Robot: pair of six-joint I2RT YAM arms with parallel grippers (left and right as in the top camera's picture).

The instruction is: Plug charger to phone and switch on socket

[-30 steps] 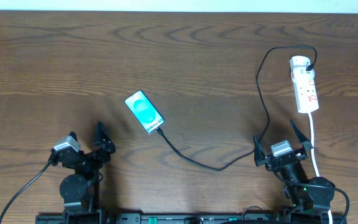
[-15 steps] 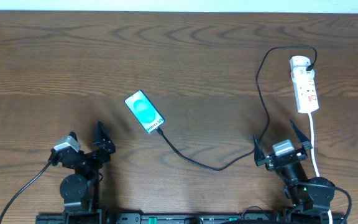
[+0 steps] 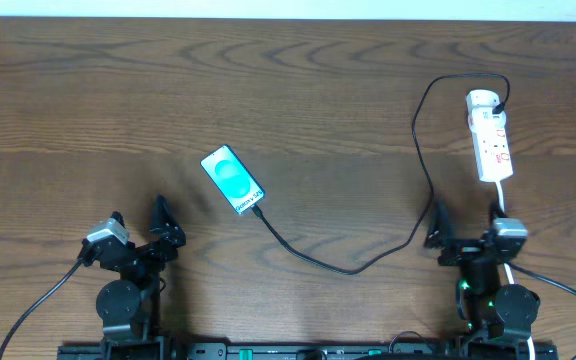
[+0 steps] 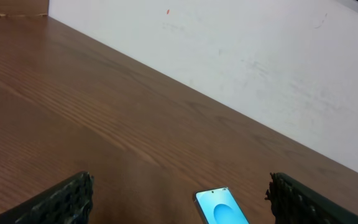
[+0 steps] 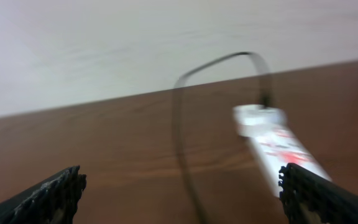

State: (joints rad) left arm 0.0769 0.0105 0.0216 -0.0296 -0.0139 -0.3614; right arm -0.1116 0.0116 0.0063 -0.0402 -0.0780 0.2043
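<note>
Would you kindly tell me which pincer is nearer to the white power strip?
Right. The right pincer sits open just short of the power strip, at its near end and not touching it. The left pincer is far off on the other side, beyond the phone.

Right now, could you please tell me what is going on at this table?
Nothing is being held: the left tool and right tool both sit open near the front edge of the table. The charger runs from the socket to the lower end of the phone, where its tip seems to be plugged in. The right tool faces the socket, apart from it.
</note>
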